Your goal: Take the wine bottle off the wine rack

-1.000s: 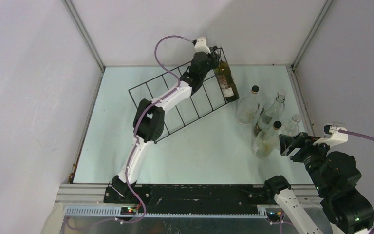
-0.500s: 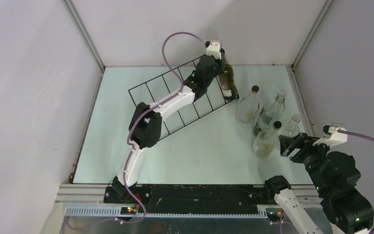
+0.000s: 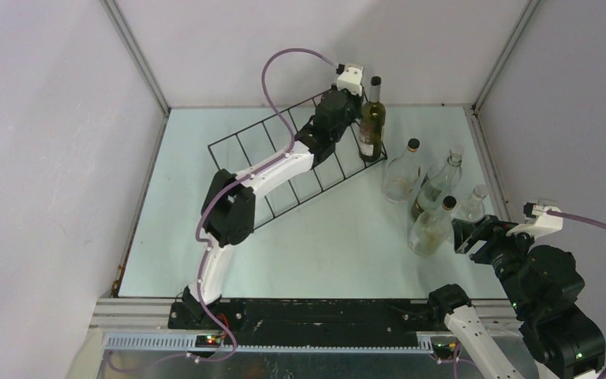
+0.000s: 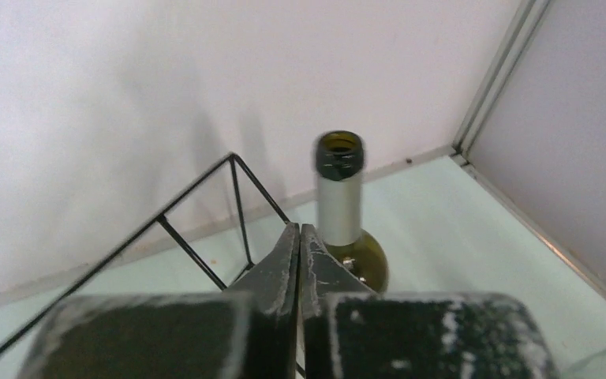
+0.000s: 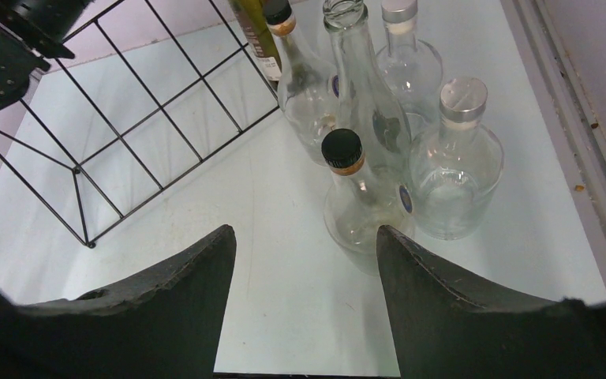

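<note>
Fingers of the left gripper [image 4: 300,234] are pressing together, empty, beside the wine bottle [image 3: 372,122] standing upright at the wine rack's [image 3: 331,170] far right end; the right gripper [image 5: 306,237] is hanging open.

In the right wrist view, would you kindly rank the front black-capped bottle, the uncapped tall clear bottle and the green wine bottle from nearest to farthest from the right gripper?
From the right gripper, whose jaws stand apart:
1. front black-capped bottle, just ahead, slightly to the right.
2. uncapped tall clear bottle, directly behind the first.
3. green wine bottle, farthest back, at the upper left of the bottle group.
</note>
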Motion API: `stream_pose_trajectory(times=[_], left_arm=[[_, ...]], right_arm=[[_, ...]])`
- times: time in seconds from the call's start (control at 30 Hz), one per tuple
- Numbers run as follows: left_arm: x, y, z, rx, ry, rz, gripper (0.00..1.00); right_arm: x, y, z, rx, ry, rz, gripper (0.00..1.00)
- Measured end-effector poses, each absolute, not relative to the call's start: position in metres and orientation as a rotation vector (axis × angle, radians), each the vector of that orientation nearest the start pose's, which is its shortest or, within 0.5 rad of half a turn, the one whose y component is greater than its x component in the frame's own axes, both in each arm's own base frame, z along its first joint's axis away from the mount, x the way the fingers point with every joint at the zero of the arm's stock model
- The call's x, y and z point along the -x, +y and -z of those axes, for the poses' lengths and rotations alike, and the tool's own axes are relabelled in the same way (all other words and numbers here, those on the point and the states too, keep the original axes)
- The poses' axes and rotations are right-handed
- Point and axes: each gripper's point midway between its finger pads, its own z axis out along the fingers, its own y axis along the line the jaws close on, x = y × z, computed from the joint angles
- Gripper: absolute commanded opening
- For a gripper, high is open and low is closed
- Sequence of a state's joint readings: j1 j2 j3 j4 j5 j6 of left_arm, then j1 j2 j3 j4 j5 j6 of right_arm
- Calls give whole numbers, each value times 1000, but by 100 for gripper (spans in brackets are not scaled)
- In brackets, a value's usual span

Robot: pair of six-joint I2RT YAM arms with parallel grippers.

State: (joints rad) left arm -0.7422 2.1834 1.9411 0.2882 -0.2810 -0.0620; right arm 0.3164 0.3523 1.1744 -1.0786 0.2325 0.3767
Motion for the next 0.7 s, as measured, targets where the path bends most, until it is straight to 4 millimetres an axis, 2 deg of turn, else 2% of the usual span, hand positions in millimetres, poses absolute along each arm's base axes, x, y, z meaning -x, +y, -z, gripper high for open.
stream_pose_trajectory(times=[0.17, 0.23, 0.3, 0.5, 0.7], left_arm=[[-513, -406, -330, -257, 1435, 452, 0], [-510, -404, -335, -249, 1417, 459, 0], [-509, -403, -333, -246, 1411, 462, 1], [-509, -402, -310, -256, 1449, 449, 4], [-509, -400, -310, -235, 1452, 450, 7]], right_arm=[[-127, 15, -324, -219, 1816, -277, 69], [-127, 15, -324, -219, 1817, -277, 69], [-127, 15, -324, -218, 1817, -276, 69], [-127, 14, -323, -216, 1820, -273, 69], [-127, 14, -323, -216, 1821, -273, 69]])
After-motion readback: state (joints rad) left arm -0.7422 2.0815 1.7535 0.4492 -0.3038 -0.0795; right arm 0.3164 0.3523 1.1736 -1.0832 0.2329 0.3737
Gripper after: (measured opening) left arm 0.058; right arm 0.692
